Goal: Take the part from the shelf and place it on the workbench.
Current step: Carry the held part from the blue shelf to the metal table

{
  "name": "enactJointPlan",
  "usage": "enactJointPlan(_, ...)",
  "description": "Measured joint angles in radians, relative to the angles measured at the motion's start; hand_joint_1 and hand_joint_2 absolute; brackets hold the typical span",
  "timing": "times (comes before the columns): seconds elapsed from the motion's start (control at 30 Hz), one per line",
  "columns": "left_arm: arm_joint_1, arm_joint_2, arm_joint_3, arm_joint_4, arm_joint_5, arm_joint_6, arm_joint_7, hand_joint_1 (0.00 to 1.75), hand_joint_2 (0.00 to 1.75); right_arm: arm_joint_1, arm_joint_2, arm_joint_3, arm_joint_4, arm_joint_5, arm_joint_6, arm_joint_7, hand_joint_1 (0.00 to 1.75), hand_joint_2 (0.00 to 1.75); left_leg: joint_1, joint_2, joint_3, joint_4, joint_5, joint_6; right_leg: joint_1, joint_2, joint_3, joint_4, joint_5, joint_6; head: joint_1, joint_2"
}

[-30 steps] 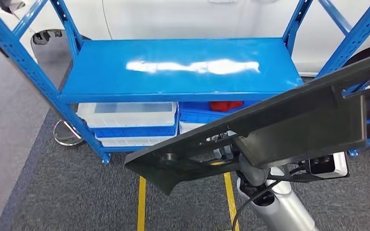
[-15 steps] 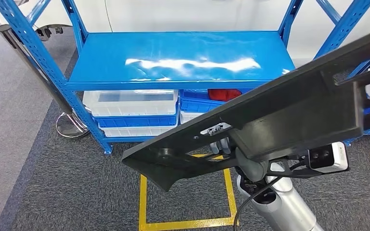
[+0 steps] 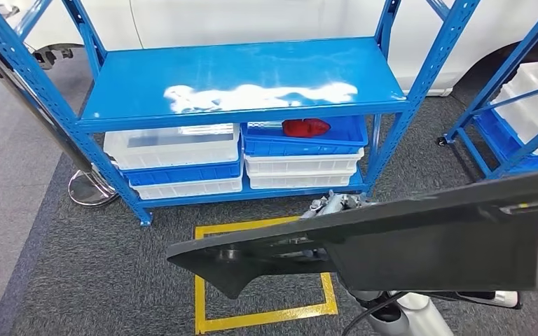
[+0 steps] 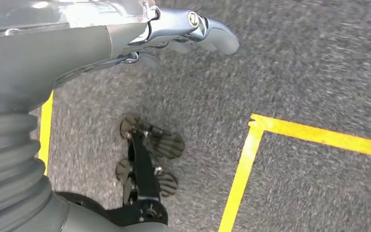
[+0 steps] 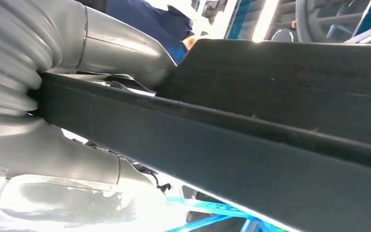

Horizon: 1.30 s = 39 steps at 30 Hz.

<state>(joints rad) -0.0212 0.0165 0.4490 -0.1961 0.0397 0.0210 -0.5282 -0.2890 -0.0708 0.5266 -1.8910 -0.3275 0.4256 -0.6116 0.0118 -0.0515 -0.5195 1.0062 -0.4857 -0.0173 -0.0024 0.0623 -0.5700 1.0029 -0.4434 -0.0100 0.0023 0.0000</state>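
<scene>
shelf [image 3: 245, 87]: blue steel rack beyond the part, its top deck bare and glossy
part [image 3: 406, 241]: long black flat panel, held in the air before the shelf, long axis running sideways, pointed end to the left
right hand [image 5: 77, 72]: clamped around the part's edge, thumb and fingers on opposite faces
left hand [image 4: 183, 34]: hangs over grey carpet, fingers loosely apart, holding nothing
bins [image 3: 175, 150]: white and blue trays under the shelf's deck; one [image 3: 301, 136] holds a red piece [image 3: 306, 127]
floor marking [image 3: 266, 318]: yellow square below the part
</scene>
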Motion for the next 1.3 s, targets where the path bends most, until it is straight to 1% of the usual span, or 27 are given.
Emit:
enactJointPlan(0.07,-0.002,0.002,0.0,0.0,-0.003,0.0,0.0,0.0,1.75,0.003,0.004,-0.003,-0.01,0.006,-0.001,0.001,1.75,1.75,0.0,0.007,-0.001,-0.007,0.004,0.006,0.0,0.016,-0.007,0.001,0.009,0.014,-0.001,0.0)
enactJointPlan(0.13,-0.004,0.003,0.0,0.0,-0.009,0.0,0.0,0.0,1.75,0.007,0.004,-0.009,-0.02,0.027,-0.007,-0.002,1.75,1.75,0.004,0.027,-0.003,-0.015,0.012,0.019,0.001,0.006,-0.019,0.02,-0.004,0.025,0.0,0.0)
enactJointPlan(0.17,-0.004,0.003,0.0,0.0,-0.013,0.0,0.001,0.0,1.75,0.009,0.005,-0.012,-0.024,0.044,-0.012,-0.006,1.75,1.75,0.006,0.039,-0.005,-0.019,0.016,0.026,0.001,-0.01,-0.037,0.056,-0.028,0.03,0.001,0.0)
enactJointPlan(0.23,-0.003,0.003,0.0,0.0,-0.022,0.001,0.004,0.0,1.75,0.017,0.005,-0.018,-0.028,0.08,-0.023,-0.018,1.75,1.75,0.005,0.061,-0.014,-0.02,0.022,0.033,-0.004,-0.042,-0.096,0.184,-0.098,0.041,0.004,0.0)
enactJointPlan(0.27,-0.002,0.003,0.0,0.0,-0.025,0.002,0.007,0.0,1.75,0.023,0.005,-0.021,-0.029,0.094,-0.029,-0.026,1.75,1.75,0.005,0.072,-0.02,-0.018,0.024,0.033,-0.007,-0.048,-0.125,0.25,-0.125,0.046,0.004,0.0)
enactJointPlan(0.3,-0.002,0.003,0.0,0.0,-0.027,0.004,0.011,0.0,1.75,0.028,0.005,-0.023,-0.028,0.106,-0.035,-0.034,1.75,1.75,0.005,0.083,-0.024,-0.017,0.026,0.032,-0.01,-0.051,-0.14,0.288,-0.135,0.049,0.004,0.0)
enactJointPlan(0.33,-0.002,0.003,0.0,0.0,-0.028,0.006,0.016,0.0,1.75,0.032,0.005,-0.024,-0.027,0.114,-0.042,-0.041,1.75,1.75,0.005,0.094,-0.028,-0.016,0.028,0.031,-0.012,-0.055,-0.134,0.286,-0.126,0.051,0.004,0.0)
enactJointPlan(0.37,-0.003,0.003,0.0,0.0,-0.028,0.008,0.022,0.0,1.75,0.034,0.004,-0.025,-0.027,0.12,-0.052,-0.048,1.75,1.75,0.005,0.105,-0.03,-0.014,0.029,0.03,-0.013,-0.061,-0.106,0.242,-0.101,0.051,0.004,0.0)
enactJointPlan(0.4,-0.004,0.003,0.0,0.0,-0.029,0.01,0.028,0.0,1.75,0.033,0.003,-0.025,-0.026,0.125,-0.064,-0.053,1.75,1.75,0.005,0.116,-0.031,-0.013,0.029,0.028,-0.013,-0.075,-0.063,0.169,-0.068,0.05,0.004,0.0)
enactJointPlan(0.47,-0.006,0.004,0.0,0.0,-0.037,0.013,0.049,0.0,1.75,0.026,-0.003,-0.024,-0.026,0.13,-0.095,-0.058,1.75,1.75,0.001,0.132,-0.031,-0.01,0.03,0.021,-0.006,-0.111,0.009,0.037,-0.03,0.037,0.004,0.0)
enactJointPlan(0.53,-0.008,0.008,0.0,0.0,-0.047,0.022,0.086,0.0,1.75,0.02,-0.009,-0.024,-0.027,0.13,-0.124,-0.055,1.75,1.75,-0.003,0.147,-0.031,-0.011,0.032,0.01,0.003,-0.121,0.024,-0.004,-0.025,0.021,0.003,0.0)
enactJointPlan(0.6,-0.011,0.012,0.0,0.0,-0.055,0.032,0.122,0.0,1.75,0.017,-0.015,-0.024,-0.028,0.127,-0.14,-0.049,1.75,1.75,-0.001,0.156,-0.03,-0.011,0.033,-0.002,0.002,-0.102,0.019,-0.009,-0.016,0.006,0.003,0.0)
enactJointPlan(0.67,-0.012,0.016,0.0,0.0,-0.061,0.038,0.14,0.0,1.75,0.013,-0.02,-0.024,-0.029,0.122,-0.144,-0.046,1.75,1.75,0.002,0.122,-0.047,0.029,0.001,-0.011,-0.002,-0.084,0.017,-0.017,-0.004,-0.007,0.002,0.0)
enactJointPlan(0.73,-0.008,0.02,0.0,0.0,-0.062,0.04,0.147,0.0,1.75,0.009,-0.022,-0.024,-0.029,0.118,-0.144,-0.046,1.75,1.75,0.003,0.075,-0.1,0.152,-0.072,-0.014,-0.003,-0.066,0.012,-0.019,0.003,-0.016,0.0,0.0)
enactJointPlan(0.77,-0.005,0.022,0.0,0.0,-0.062,0.041,0.148,0.0,1.75,0.008,-0.023,-0.024,-0.028,0.118,-0.144,-0.046,1.75,1.75,0.003,0.065,-0.132,0.224,-0.103,-0.014,-0.001,-0.055,0.008,-0.018,0.004,-0.018,-0.002,0.0)
enactJointPlan(0.8,-0.003,0.023,0.0,0.0,-0.062,0.041,0.15,0.0,1.75,0.009,-0.024,-0.023,-0.028,0.118,-0.144,-0.046,1.75,1.75,0.003,0.061,-0.154,0.276,-0.119,-0.014,0.0,-0.043,0.005,-0.016,0.006,-0.018,-0.002,0.0)
enactJointPlan(0.83,-0.002,0.023,0.0,0.0,-0.062,0.041,0.15,0.0,1.75,0.009,-0.025,-0.023,-0.028,0.118,-0.144,-0.046,1.75,1.75,0.003,0.06,-0.159,0.29,-0.113,-0.013,0.001,-0.031,0.003,-0.012,0.006,-0.018,-0.002,0.0)
enactJointPlan(0.87,-0.001,0.024,0.0,0.0,-0.062,0.042,0.151,0.0,1.75,0.009,-0.026,-0.023,-0.027,0.118,-0.144,-0.046,1.75,1.75,0.003,0.058,-0.144,0.261,-0.088,-0.012,0.001,-0.018,0.002,-0.009,0.006,-0.017,-0.002,0.0)
enactJointPlan(0.9,-0.001,0.025,0.0,0.0,-0.062,0.042,0.152,0.0,1.75,0.009,-0.026,-0.022,-0.027,0.118,-0.144,-0.046,1.75,1.75,0.004,0.05,-0.112,0.196,-0.051,-0.01,0.001,-0.006,0.001,-0.005,0.005,-0.016,-0.002,0.0)
enactJointPlan(0.97,-0.001,0.028,0.001,0.0,-0.061,0.048,0.159,0.0,1.75,0.007,-0.027,-0.022,-0.027,0.117,-0.144,-0.046,1.75,1.75,0.007,0.01,-0.049,0.062,0.0,-0.005,0.001,0.016,-0.005,0.005,0.004,-0.01,-0.002,0.0)
enactJointPlan(1.0,-0.001,0.029,0.001,0.0,-0.06,0.056,0.166,0.0,1.75,0.006,-0.027,-0.022,-0.026,0.115,-0.144,-0.047,1.75,1.75,0.008,-0.007,-0.032,0.022,0.009,-0.003,0.001,0.027,-0.01,0.009,0.004,-0.004,-0.001,0.0)
enactJointPlan(1.03,-0.001,0.03,0.003,0.0,-0.06,0.068,0.175,0.0,1.75,0.005,-0.027,-0.022,-0.024,0.114,-0.144,-0.047,1.75,1.75,0.007,-0.015,-0.028,0.008,0.007,-0.001,-0.001,0.037,-0.016,0.012,0.006,0.002,-0.001,0.0)
enactJointPlan(1.1,-0.003,0.03,0.005,0.0,-0.06,0.1,0.195,0.0,1.75,0.006,-0.027,-0.022,-0.022,0.111,-0.143,-0.045,1.75,1.75,0.006,0.002,-0.027,0.002,0.012,0.007,-0.004,0.05,-0.025,0.012,0.011,0.016,-0.002,0.0)
enactJointPlan(1.17,-0.003,0.028,0.008,0.0,-0.06,0.129,0.211,0.0,1.75,0.008,-0.026,-0.02,-0.021,0.113,-0.14,-0.036,1.75,1.75,0.009,0.024,-0.024,-0.005,0.019,0.02,-0.001,0.016,-0.04,0.04,-0.008,0.025,0.001,0.0)
enactJointPlan(1.2,-0.001,0.025,0.009,0.0,-0.06,0.14,0.216,0.0,1.75,0.009,-0.025,-0.017,-0.021,0.115,-0.139,-0.027,1.75,1.75,0.01,0.036,-0.024,-0.008,0.021,0.025,-0.001,-0.011,-0.061,0.084,-0.034,0.028,0.003,0.0)
enactJointPlan(1.23,0.001,0.023,0.01,0.0,-0.06,0.15,0.22,0.0,1.75,0.01,-0.024,-0.014,-0.021,0.117,-0.139,-0.017,1.75,1.75,0.008,0.048,-0.024,-0.009,0.021,0.027,-0.002,-0.035,-0.092,0.148,-0.067,0.031,0.005,0.0)
enactJointPlan(1.3,0.005,0.016,0.014,0.0,-0.061,0.164,0.223,0.0,1.75,0.014,-0.023,-0.005,-0.021,0.119,-0.14,0.007,1.75,1.75,0.006,0.073,-0.026,-0.008,0.02,0.029,-0.007,-0.05,-0.153,0.275,-0.116,0.036,0.006,0.0)
